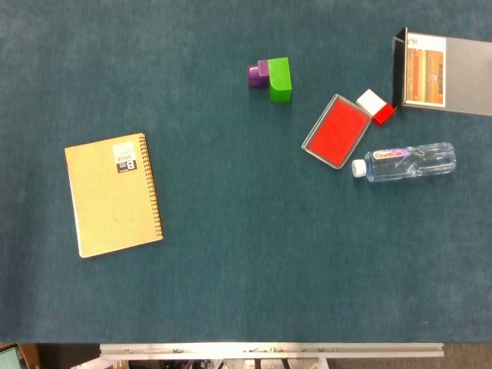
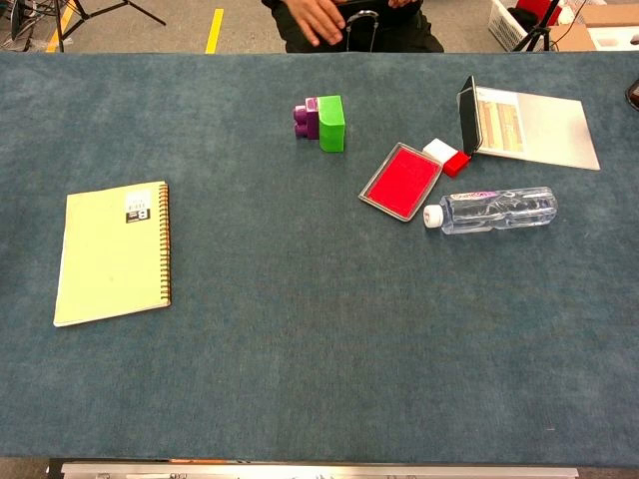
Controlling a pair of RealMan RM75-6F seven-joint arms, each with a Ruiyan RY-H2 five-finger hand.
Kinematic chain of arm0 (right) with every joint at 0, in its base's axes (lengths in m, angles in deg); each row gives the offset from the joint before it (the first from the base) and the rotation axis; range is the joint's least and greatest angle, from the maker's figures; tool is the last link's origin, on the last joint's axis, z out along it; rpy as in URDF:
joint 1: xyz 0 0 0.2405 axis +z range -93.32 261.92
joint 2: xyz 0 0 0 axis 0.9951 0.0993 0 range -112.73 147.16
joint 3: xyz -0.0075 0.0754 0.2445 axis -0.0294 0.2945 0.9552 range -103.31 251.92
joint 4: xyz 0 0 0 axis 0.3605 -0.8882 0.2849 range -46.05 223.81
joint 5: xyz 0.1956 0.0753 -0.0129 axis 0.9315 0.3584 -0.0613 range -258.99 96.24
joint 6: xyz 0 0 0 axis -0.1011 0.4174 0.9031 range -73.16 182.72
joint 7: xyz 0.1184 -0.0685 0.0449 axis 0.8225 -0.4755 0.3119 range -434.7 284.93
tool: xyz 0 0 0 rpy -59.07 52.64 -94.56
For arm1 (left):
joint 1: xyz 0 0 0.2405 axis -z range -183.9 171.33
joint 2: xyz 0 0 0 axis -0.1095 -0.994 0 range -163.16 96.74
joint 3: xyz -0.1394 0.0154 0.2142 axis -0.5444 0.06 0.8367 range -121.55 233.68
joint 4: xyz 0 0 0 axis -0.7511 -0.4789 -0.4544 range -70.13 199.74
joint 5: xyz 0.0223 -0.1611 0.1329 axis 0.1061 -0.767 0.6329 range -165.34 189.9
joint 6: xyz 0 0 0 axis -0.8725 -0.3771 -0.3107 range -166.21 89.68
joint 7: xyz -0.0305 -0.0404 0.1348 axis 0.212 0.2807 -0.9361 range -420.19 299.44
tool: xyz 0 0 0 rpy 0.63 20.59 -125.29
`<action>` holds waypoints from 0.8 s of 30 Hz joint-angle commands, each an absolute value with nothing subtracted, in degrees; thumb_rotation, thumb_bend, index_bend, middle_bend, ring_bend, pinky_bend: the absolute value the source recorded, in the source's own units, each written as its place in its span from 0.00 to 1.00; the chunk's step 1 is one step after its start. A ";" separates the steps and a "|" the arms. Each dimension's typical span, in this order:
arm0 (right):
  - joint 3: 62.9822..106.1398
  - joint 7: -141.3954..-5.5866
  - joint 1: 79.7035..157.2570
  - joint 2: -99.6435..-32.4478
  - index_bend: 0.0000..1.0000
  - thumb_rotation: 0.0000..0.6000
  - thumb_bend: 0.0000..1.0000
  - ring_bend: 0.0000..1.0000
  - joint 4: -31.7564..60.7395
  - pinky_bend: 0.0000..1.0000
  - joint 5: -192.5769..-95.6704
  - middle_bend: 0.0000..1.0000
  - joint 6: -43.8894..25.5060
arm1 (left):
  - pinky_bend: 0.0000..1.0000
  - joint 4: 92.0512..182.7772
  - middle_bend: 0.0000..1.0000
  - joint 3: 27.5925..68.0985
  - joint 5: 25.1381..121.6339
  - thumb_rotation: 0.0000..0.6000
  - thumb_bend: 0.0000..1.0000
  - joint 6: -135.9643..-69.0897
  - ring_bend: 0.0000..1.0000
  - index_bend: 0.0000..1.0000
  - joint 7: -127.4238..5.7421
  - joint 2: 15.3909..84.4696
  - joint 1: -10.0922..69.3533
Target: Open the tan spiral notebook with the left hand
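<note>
Notebook [image 1: 113, 195] shut, flat at surface's [image 1: 246, 254] 9 o'clock, spiral on right edge. Neither robot hand visible, state unknown. We'd lift cover's left edge, swing it rightward over spiral.

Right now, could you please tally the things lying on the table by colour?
Tan: 1, the notebook
Purple: 1, the small block
Green: 1, the block
Red: 1, the flat tray
Red and white: 1, the small box
Clear: 1, the bottle
Grey: 1, the board
Total: 7
</note>
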State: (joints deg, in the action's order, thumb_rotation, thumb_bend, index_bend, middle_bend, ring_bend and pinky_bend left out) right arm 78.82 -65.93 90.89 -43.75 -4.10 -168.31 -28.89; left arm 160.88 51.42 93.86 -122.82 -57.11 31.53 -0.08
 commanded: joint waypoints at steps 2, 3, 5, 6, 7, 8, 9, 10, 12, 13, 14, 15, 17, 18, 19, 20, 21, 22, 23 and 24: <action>78.81 -65.79 90.86 -43.94 0.35 1.00 0.47 0.25 -3.92 0.37 -168.24 0.35 -28.91 | 0.00 160.96 0.07 51.67 94.31 1.00 0.50 -122.55 0.02 0.12 -57.27 31.59 0.02; 78.81 -65.77 90.86 -43.94 0.35 1.00 0.47 0.25 -3.87 0.37 -168.26 0.35 -28.93 | 0.00 160.96 0.07 51.75 94.51 1.00 0.50 -122.48 0.02 0.12 -57.23 31.58 0.06; 78.86 -65.75 90.85 -43.82 0.35 1.00 0.47 0.25 -3.89 0.37 -168.37 0.35 -29.08 | 0.00 160.70 0.07 52.19 95.35 1.00 0.50 -121.73 0.02 0.12 -56.99 31.25 0.42; 78.91 -65.75 90.83 -43.75 0.35 1.00 0.47 0.25 -3.95 0.37 -168.40 0.35 -29.22 | 0.00 160.55 0.07 52.44 95.79 0.99 0.50 -121.19 0.02 0.12 -56.62 31.00 0.66; 79.03 -65.72 90.80 -43.66 0.35 1.00 0.47 0.25 -4.10 0.37 -168.43 0.35 -29.44 | 0.00 160.24 0.07 52.87 96.70 0.94 0.49 -120.34 0.02 0.12 -55.97 30.59 1.11; 79.11 -65.69 90.79 -43.63 0.35 1.00 0.47 0.25 -4.19 0.37 -168.47 0.35 -29.62 | 0.00 159.86 0.06 53.19 97.55 0.91 0.48 -119.71 0.02 0.12 -55.38 30.28 1.53; 79.16 -65.71 90.77 -43.57 0.35 1.00 0.47 0.25 -4.27 0.37 -168.52 0.35 -29.75 | 0.00 159.24 0.06 53.46 98.40 0.87 0.47 -119.06 0.02 0.12 -54.75 30.12 2.02; 79.17 -65.76 90.77 -43.49 0.35 1.00 0.47 0.25 -4.36 0.37 -168.59 0.35 -29.83 | 0.00 158.42 0.06 53.71 99.36 0.84 0.45 -118.48 0.02 0.12 -54.05 30.08 2.55; 79.20 -65.98 90.82 -43.31 0.35 1.00 0.47 0.25 -4.59 0.37 -168.76 0.35 -29.89 | 0.00 155.86 0.06 54.29 101.86 0.83 0.44 -117.08 0.02 0.12 -51.71 30.37 4.05; 79.18 -66.10 90.86 -43.19 0.35 1.00 0.47 0.25 -4.78 0.37 -168.85 0.35 -29.87 | 0.00 154.06 0.06 54.69 103.40 0.83 0.43 -116.14 0.02 0.12 -49.85 30.71 5.06; 79.18 -66.19 90.89 -43.10 0.35 1.00 0.47 0.25 -4.93 0.37 -168.91 0.35 -29.86 | 0.00 152.58 0.06 55.10 104.64 0.83 0.43 -115.28 0.02 0.12 -48.26 30.99 5.93; 79.19 -66.30 90.93 -43.01 0.35 1.00 0.47 0.25 -5.06 0.37 -168.98 0.35 -29.86 | 0.00 151.05 0.06 55.54 105.91 0.83 0.42 -114.36 0.02 0.13 -46.71 31.26 6.87; 79.21 -66.58 91.03 -42.82 0.35 1.00 0.47 0.25 -5.40 0.37 -169.00 0.35 -29.72 | 0.00 146.91 0.06 56.37 109.49 0.84 0.40 -113.60 0.02 0.14 -43.57 32.45 9.01; 79.23 -66.67 91.07 -42.76 0.35 1.00 0.47 0.25 -5.56 0.37 -169.01 0.35 -29.69 | 0.00 144.78 0.06 56.61 110.98 0.84 0.40 -113.71 0.02 0.15 -42.40 33.36 9.87; 79.25 -66.75 91.12 -42.73 0.35 1.00 0.47 0.25 -5.71 0.37 -169.05 0.35 -29.67 | 0.00 142.52 0.07 56.79 112.32 0.86 0.40 -114.04 0.02 0.17 -41.29 34.44 10.64; 79.24 -66.84 91.15 -42.70 0.35 1.00 0.47 0.25 -5.88 0.37 -169.13 0.35 -29.70 | 0.00 139.31 0.07 57.06 114.04 0.89 0.40 -114.70 0.02 0.18 -39.78 36.05 11.59; 79.24 -66.89 91.16 -42.73 0.35 1.00 0.47 0.25 -5.97 0.37 -169.22 0.35 -29.76 | 0.00 136.80 0.08 57.30 115.32 0.94 0.40 -115.32 0.02 0.20 -38.59 37.31 12.29; 79.21 -66.96 91.16 -42.77 0.35 1.00 0.47 0.25 -6.06 0.37 -169.29 0.35 -29.79 | 0.00 133.26 0.09 57.68 116.85 0.99 0.40 -116.03 0.02 0.21 -37.22 39.01 13.20; 79.16 -67.02 91.14 -42.77 0.35 1.00 0.47 0.25 -6.13 0.37 -169.34 0.35 -29.80 | 0.00 130.64 0.10 58.02 117.91 1.00 0.40 -116.53 0.02 0.22 -36.30 40.26 13.85; 79.13 -67.11 91.12 -42.75 0.35 1.00 0.47 0.25 -6.18 0.37 -169.36 0.35 -29.82 | 0.00 128.09 0.10 58.49 118.98 1.00 0.40 -116.88 0.02 0.22 -35.39 41.42 14.52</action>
